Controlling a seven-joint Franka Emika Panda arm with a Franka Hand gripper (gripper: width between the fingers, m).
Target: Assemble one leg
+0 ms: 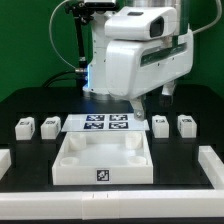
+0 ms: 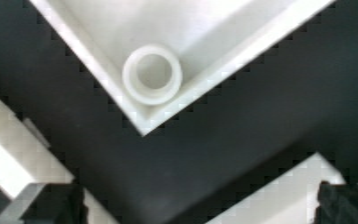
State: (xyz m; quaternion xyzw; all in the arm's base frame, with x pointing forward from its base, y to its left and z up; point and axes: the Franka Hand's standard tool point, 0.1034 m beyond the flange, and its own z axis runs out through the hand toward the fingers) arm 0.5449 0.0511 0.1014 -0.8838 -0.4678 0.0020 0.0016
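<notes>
Four small white legs stand in a row: two at the exterior view's left and two at its right. The large white tray-like part lies in front of them. My gripper hangs near the tray's front right corner, left of the nearer right leg. In the wrist view a corner of the tray with its round socket lies below the gripper. Both dark fingertips stand wide apart with nothing between them. No leg shows in the wrist view.
The marker board lies behind the tray, between the two pairs of legs. A low white wall runs along the right, front and left edges of the black table. A green backdrop stands behind the arm.
</notes>
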